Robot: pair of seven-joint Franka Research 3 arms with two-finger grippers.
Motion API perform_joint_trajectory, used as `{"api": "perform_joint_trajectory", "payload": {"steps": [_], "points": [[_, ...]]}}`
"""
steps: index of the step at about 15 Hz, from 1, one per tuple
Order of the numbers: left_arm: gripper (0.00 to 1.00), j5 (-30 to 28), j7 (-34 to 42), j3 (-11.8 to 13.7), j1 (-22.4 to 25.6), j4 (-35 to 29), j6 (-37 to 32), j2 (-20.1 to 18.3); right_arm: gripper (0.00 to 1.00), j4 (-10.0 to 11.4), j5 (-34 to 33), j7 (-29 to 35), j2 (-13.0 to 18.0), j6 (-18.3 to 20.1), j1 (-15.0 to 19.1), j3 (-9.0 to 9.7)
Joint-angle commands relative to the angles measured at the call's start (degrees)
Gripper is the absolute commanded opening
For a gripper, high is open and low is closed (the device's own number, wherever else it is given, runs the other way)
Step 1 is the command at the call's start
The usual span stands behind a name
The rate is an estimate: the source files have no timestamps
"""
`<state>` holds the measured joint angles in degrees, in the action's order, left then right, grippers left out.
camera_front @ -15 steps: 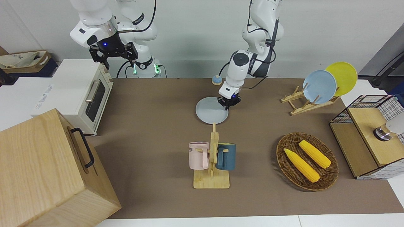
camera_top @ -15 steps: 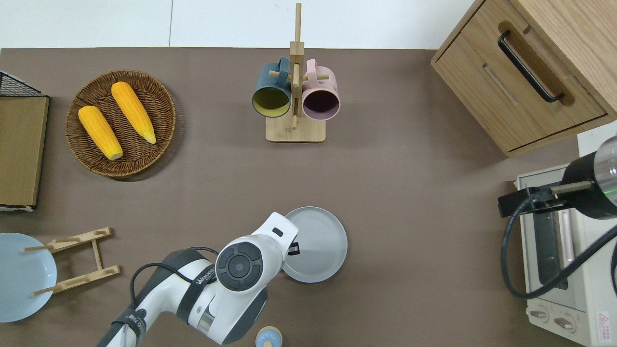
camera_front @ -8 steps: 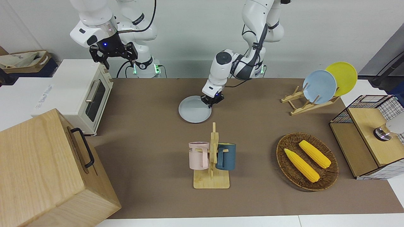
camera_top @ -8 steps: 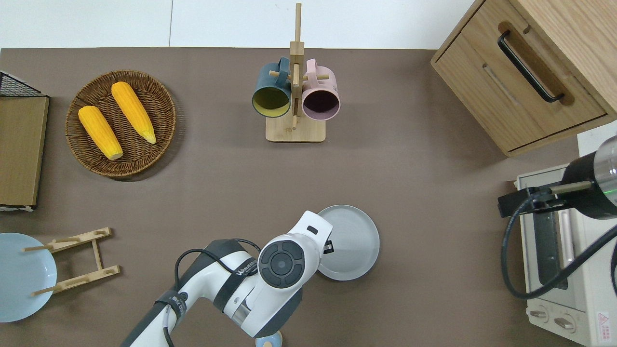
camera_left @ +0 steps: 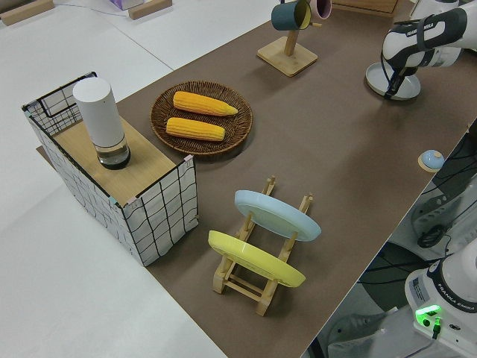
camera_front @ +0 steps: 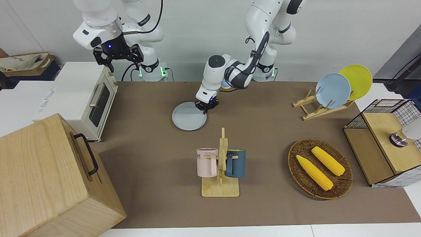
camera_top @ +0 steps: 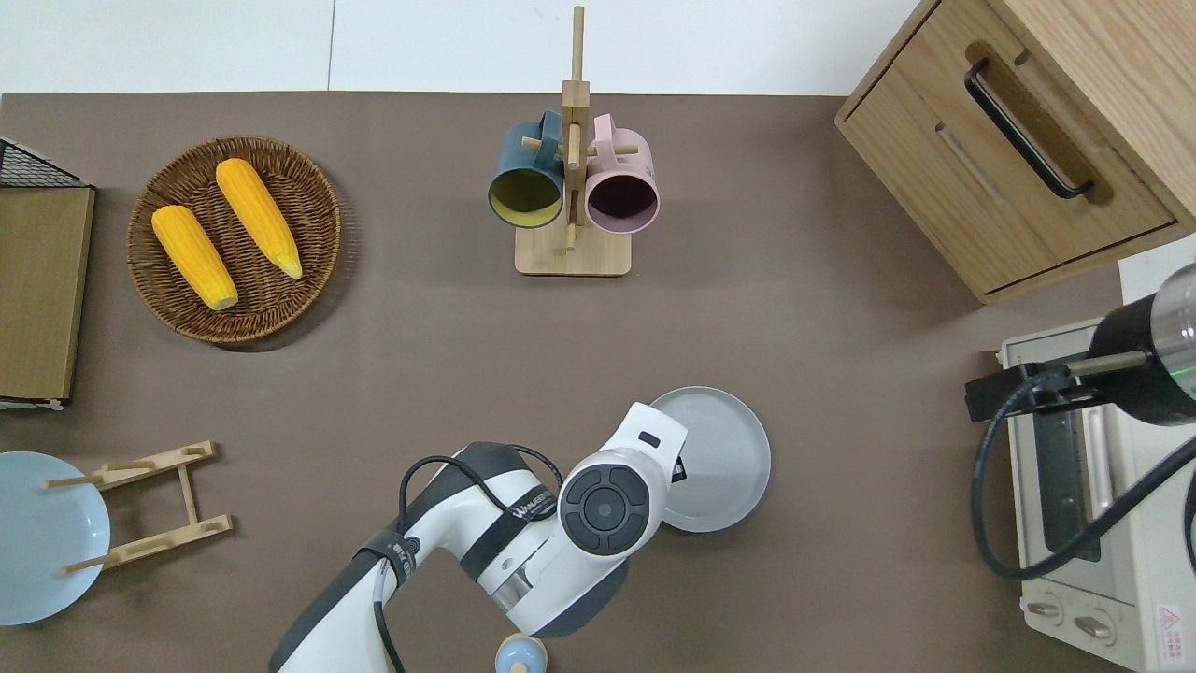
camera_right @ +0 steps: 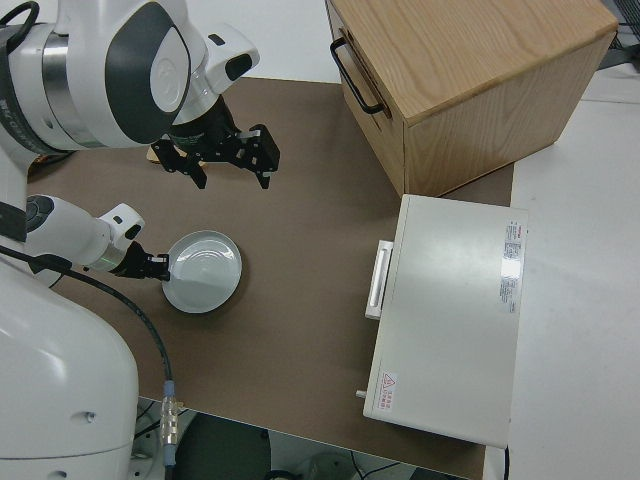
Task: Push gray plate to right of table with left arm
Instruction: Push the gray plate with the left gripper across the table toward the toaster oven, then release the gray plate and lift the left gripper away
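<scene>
Left arm's black-fingered gripper (camera_front: 206, 107) sits low at the rim of the round pale gray-blue plate (camera_front: 189, 116), at the plate's 9 o'clock edge in the overhead view; its fingers are shut on the rim. Plate lies flat on the matte brown table (camera_top: 392, 374), about 5 o'clock from the wooden mug stand with teal and pink mugs (camera_top: 572, 178), toward the right arm's end, well apart from the white toaster oven (camera_top: 1084, 495) at its 3 o'clock. Right arm parked, gripper (camera_right: 218, 158) spread.
</scene>
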<state>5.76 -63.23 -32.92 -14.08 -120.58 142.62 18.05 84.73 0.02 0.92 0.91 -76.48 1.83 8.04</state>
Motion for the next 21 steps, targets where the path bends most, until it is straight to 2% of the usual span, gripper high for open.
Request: {"api": "perform_joint_trajectory", "payload": {"steps": [1,3,5,7,9,14,18,21], "points": [[0.07,1.80,-1.72,0.48,-0.77,1.40,0.02,1.72,0.983,-0.53,0.25,0.66,0.14,0.89,1.07,0.92],[0.33,1.80,-1.37,0.57,-0.68,1.40,-0.33,1.72,0.983,-0.53,0.25,0.66,0.14,0.89,1.07,0.92],[0.68,1.80,-1.11,0.57,-0.42,1.40,-0.50,1.46,0.983,-0.53,0.25,0.75,0.14,0.89,1.07,0.92],[0.90,1.80,0.03,0.75,-0.07,1.40,-1.64,0.58,0.983,-0.53,0.25,0.75,0.14,0.89,1.07,0.92],[0.98,1.71,2.66,0.92,0.80,1.40,-4.53,-0.99,0.983,-0.53,0.25,0.66,0.14,0.89,1.07,0.92],[0.98,-3.46,13.98,0.75,4.84,1.32,-12.36,-6.61,0.983,-0.53,0.25,0.75,0.14,0.89,1.07,0.92],[0.99,-9.44,27.51,1.10,10.90,1.40,-22.01,-13.02,0.983,-0.53,0.25,0.75,0.14,0.89,1.07,0.92],[0.99,-10.68,35.79,1.45,16.35,2.36,-29.13,-17.51,0.983,-0.53,0.25,0.66,0.14,0.89,1.15,0.92]]}}
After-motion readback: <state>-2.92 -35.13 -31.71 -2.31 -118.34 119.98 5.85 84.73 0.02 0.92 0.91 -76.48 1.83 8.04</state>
